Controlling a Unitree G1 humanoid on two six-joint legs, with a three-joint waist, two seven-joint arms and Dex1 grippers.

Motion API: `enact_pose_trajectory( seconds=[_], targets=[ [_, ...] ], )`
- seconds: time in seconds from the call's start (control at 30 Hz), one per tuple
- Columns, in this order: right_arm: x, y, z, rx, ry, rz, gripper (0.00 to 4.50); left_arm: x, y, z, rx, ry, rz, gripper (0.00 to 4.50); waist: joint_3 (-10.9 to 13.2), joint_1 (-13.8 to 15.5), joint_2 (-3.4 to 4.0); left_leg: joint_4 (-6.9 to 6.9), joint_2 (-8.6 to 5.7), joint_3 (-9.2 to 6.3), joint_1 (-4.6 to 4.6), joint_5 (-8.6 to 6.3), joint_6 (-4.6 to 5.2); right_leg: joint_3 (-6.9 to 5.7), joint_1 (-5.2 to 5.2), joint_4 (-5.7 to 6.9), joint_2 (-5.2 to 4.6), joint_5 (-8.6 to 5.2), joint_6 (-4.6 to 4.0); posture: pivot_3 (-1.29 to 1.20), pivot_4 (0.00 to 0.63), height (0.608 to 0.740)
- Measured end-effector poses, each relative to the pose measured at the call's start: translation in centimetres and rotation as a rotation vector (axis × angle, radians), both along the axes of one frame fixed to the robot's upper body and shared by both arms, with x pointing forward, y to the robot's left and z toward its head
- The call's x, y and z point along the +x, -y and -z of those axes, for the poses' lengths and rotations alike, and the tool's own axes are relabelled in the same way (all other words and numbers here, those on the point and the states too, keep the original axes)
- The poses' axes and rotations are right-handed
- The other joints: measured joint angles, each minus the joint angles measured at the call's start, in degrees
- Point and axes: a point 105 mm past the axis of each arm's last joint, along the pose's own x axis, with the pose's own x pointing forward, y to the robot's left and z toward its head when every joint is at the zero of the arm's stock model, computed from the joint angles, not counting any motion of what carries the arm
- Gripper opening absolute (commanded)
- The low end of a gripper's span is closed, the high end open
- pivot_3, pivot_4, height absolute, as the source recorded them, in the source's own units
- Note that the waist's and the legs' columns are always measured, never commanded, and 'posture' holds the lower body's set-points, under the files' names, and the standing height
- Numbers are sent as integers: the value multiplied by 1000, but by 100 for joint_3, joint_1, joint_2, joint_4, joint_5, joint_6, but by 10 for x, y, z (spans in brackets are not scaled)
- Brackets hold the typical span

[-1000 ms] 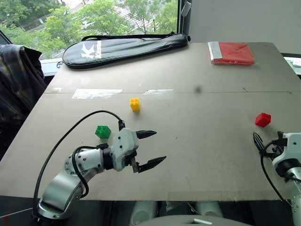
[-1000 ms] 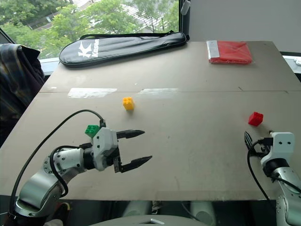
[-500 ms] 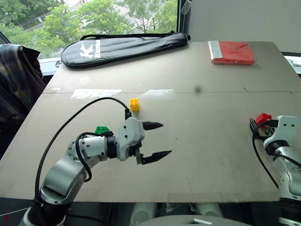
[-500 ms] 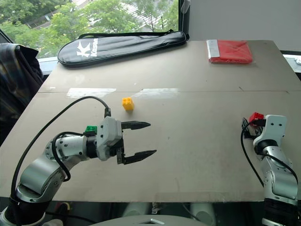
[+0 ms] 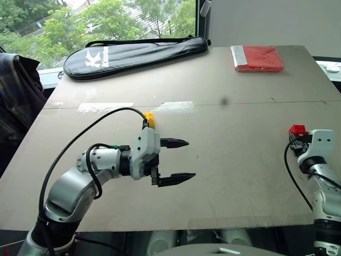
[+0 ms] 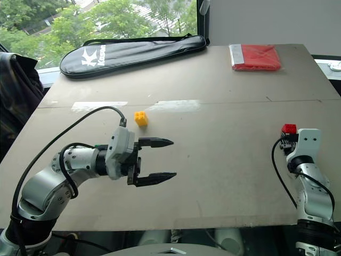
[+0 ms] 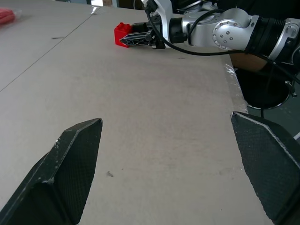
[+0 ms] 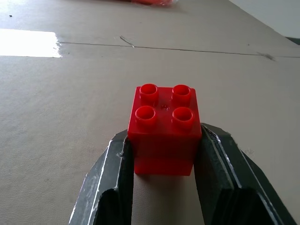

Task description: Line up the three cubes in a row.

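Beyond the grey counter (image 5: 224, 154) a window shows trees. A second ago the right tool (image 8: 164, 154) gaped short of the red cube (image 8: 164, 136); now it is clamped on it, far right of the yellow cube (image 6: 140, 118), ready to carry over. Left tool (image 5: 178, 159) stays apart.

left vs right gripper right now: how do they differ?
The left gripper has its fingers spread wide with nothing between them; the right gripper is shut on the red cube, one finger on each side. The left gripper is held over the middle of the table, near the yellow cube; the right gripper is by the table's right edge. Both have two black fingers.
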Motion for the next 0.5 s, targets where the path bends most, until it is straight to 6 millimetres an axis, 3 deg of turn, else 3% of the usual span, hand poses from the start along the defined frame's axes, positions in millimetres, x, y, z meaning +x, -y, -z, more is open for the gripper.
enact_pose_trajectory(
  seconds=[0.17, 0.27, 0.5],
  targets=[
    [-8, -32, -5, -7, -34, -382, 1251, 3, -4, 1, 13, 13, 9, 4500, 4, -4, -6, 0, 4, 4, 6, -1, 1, 4, 1, 1, 1, 0, 0, 0, 150, 707],
    [-22, -58, -7, -55, -87, -735, 1251, 3, -9, 4, 49, 20, 30, 4500, 9, -7, -13, 0, 5, 6, 11, -1, 2, 5, 3, 0, 3, 0, 0, 0, 150, 707],
    [-28, -87, -5, -180, -174, -1321, 1251, -5, -21, 16, 116, 3, 71, 4500, 36, -24, -49, 0, 13, 12, 20, -1, 1, 9, 6, -1, 5, 3, -3, 0, 150, 707]
  ],
)
